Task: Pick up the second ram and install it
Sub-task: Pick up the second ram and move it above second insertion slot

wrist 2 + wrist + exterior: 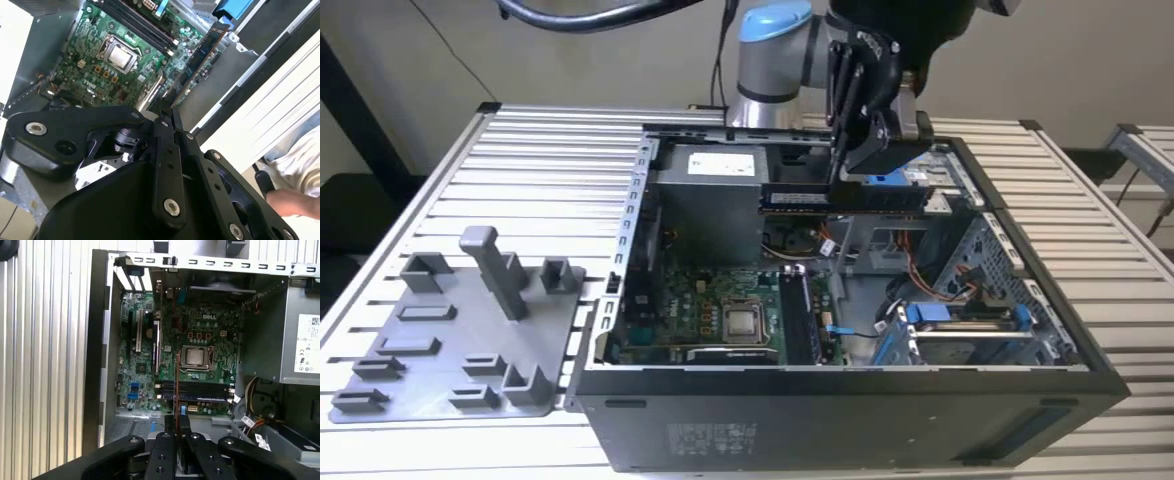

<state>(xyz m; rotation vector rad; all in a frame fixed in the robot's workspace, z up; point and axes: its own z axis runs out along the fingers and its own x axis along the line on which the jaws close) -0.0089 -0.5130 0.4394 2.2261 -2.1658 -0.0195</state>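
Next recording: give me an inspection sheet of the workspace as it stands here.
Surface: slatted metal table carrying an open computer case.
Job's things: ram held level above the case, not yet in the slots.
Clutter: grey fixture tray at the exterior view's left.
Grippers: gripper shut on the ram.
Cables: coloured wires inside the case; black hose overhead.
Surroundings: a person's hand in the second wrist view.
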